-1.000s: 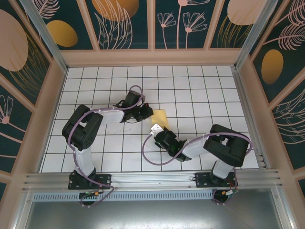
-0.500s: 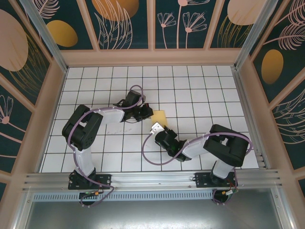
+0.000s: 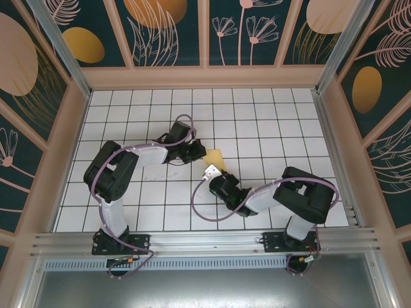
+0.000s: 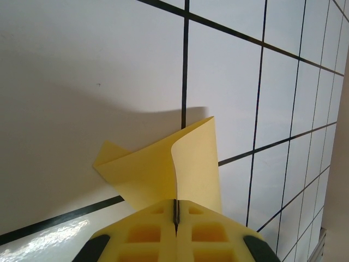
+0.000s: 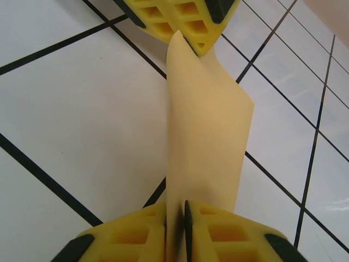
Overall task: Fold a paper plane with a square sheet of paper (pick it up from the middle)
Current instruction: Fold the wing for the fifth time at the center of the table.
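Two grippers, one sheet! The left gripper (image 4: 175, 212) has its yellow fingers pressed tight together on one edge of the paper (image 4: 163, 170). Facing it, the right gripper (image 5: 175, 221) is still closing on the opposite edge. The paper spans the short gap from one to the other, curled and bowed, over the white tiles near the middle of the table (image 3: 270, 115).

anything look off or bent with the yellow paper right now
Nothing damaged, but the square sheet of paper isn't flat: it is pinched at one end by the left hand, with the right hand still closing on the other, standing on edge and bowed into a curl over the table. No tear shows.
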Tool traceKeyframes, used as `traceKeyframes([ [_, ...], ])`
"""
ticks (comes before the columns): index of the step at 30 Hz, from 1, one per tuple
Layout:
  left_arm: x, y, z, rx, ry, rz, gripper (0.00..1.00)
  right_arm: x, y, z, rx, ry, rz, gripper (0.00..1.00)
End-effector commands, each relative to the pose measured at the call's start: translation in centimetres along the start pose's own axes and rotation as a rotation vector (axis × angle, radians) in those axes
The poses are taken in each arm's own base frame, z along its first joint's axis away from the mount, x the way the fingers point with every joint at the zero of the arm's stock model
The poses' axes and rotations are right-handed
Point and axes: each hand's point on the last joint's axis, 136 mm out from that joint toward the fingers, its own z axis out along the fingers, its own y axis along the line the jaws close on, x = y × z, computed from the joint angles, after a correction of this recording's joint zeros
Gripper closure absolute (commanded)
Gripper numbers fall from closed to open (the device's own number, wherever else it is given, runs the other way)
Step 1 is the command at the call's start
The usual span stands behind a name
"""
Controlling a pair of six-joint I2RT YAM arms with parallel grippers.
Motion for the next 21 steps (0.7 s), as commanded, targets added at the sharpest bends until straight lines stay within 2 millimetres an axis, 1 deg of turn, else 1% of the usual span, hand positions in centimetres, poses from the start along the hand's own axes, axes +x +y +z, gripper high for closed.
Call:
traceKeyframes([
  [1,-0.8,-0.9,-0.8,0.011,-0.019,0.022,0.98,-0.6,-0.2,0.2,0.009,-0.012,0.018,0.87],
  [7,-1.2,-0.8,-1.5,-0.006,-0.049,0.024,0.95,-0.8,0.2,0.4,-0.018,-0.009,0.037,1.0],
  [8,-1.2,-0.8,-1.6,-0.01,-0.055,0.024,0.94,-0.9,0.2,0.5,-0.019,-0.011,0.042,1.0],
  [10,-1.4,-0.6,-2.0,-0.027,-0.074,0.022,0.89,-1.4,0.3,0.4,-0.031,-0.023,0.051,1.0],
  [11,-1.5,-0.5,-2.3,-0.033,-0.085,0.024,0.88,-1.5,0.5,0.4,-0.043,-0.028,0.057,1.0],
  [13,-2.0,-0.1,-3.1,-0.056,-0.119,0.018,0.81,-2.0,0.9,0.4,-0.083,-0.04,0.081,1.0],
  [14,-2.2,0.1,-3.6,-0.065,-0.139,0.017,0.79,-2.3,1.0,0.4,-0.098,-0.048,0.092,1.0],
  [15,-2.4,0.1,-4.1,-0.072,-0.159,0.017,0.75,-2.6,1.1,0.4,-0.114,-0.059,0.105,1.0],
  [17,-2.7,0.4,-5.0,-0.086,-0.187,0.012,0.55,-3.1,1.3,0.3,-0.128,-0.079,0.114,1.0],
  [18,-2.3,1.2,-4.9,-0.103,-0.185,-0.005,0.49,-3.3,1.4,0.4,-0.132,-0.087,0.116,1.0],
  [19,-2.3,0.8,-5.6,-0.084,-0.197,-0.009,0.47,-3.4,1.4,0.5,-0.132,-0.088,0.113,1.0],
  [21,-1.7,0.8,-5.4,-0.063,-0.177,-0.031,0.39,-3.5,1.7,0.8,-0.133,-0.089,0.101,1.0],
])
